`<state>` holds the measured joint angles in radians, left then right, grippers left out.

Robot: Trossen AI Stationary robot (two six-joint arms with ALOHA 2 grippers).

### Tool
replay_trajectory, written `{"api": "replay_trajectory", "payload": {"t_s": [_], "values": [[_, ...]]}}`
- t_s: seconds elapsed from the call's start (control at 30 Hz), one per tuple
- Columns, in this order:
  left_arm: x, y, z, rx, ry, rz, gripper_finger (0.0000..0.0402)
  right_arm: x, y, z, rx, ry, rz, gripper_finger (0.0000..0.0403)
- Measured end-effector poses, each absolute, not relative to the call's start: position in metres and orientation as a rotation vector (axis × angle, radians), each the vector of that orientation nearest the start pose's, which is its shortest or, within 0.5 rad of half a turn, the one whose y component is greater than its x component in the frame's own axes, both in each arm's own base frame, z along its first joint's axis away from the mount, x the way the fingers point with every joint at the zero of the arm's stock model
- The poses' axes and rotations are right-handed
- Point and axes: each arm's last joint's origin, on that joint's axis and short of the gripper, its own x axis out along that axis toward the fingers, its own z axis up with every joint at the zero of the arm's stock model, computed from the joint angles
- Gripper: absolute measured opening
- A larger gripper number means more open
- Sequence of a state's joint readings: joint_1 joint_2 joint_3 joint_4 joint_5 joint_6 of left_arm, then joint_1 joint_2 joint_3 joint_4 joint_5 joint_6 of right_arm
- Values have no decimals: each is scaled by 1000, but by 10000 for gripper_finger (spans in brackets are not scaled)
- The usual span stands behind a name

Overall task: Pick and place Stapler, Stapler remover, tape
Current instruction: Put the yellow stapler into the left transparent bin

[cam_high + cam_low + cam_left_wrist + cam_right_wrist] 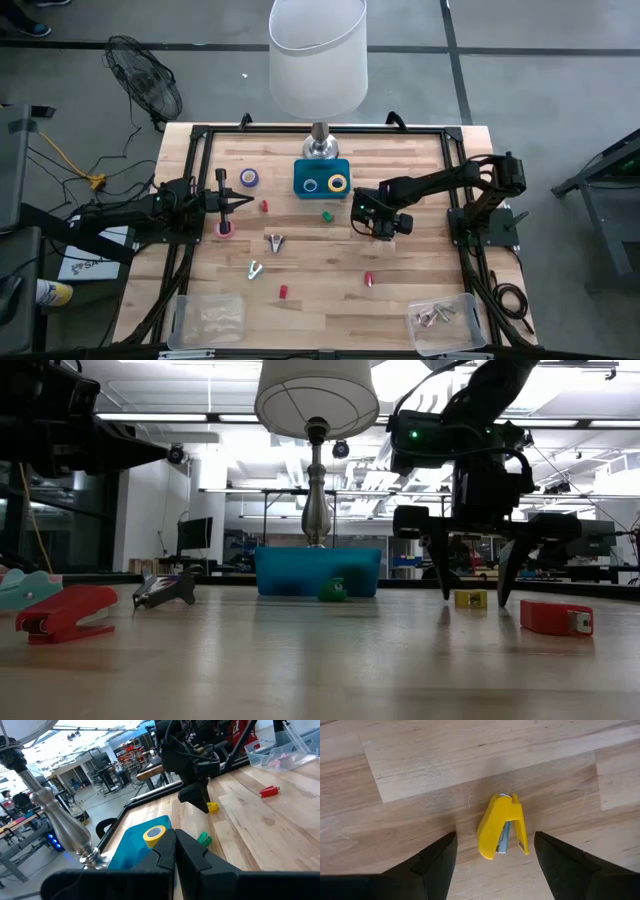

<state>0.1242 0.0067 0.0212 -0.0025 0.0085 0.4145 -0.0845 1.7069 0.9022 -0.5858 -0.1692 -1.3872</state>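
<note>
Directly beneath the right gripper [495,857], a small yellow stapler [501,827] is seen lying flat on the wooden surface [330,270], with the two fingers spread wide on either side and nothing gripped yet. Two tape rolls, one yellow [338,183] and one white [311,184], are already held in the blue tray [322,190] at the lamp [318,60] base. Left out are a purple tape roll [249,178], a pink one [224,228] beneath the left gripper [240,203], whose fingers are pressed together and empty, two metal staple removers [274,241], and several small red staplers [369,279]. Most sorting is judged undone. Open room is left around the yellow stapler; the frame rails are well apart from it.
</note>
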Motion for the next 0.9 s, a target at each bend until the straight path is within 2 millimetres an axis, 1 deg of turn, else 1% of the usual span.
{"api": "replay_trajectory", "payload": {"t_s": [0.4,0.6,0.9], "values": [[96,12,170,415,13,117,1,284,-19,135,-970,1078,991,203],[96,12,170,415,13,117,1,283,-19,135,-963,1087,994,186],[96,12,170,415,13,117,1,282,-19,134,-830,1155,914,169]]}}
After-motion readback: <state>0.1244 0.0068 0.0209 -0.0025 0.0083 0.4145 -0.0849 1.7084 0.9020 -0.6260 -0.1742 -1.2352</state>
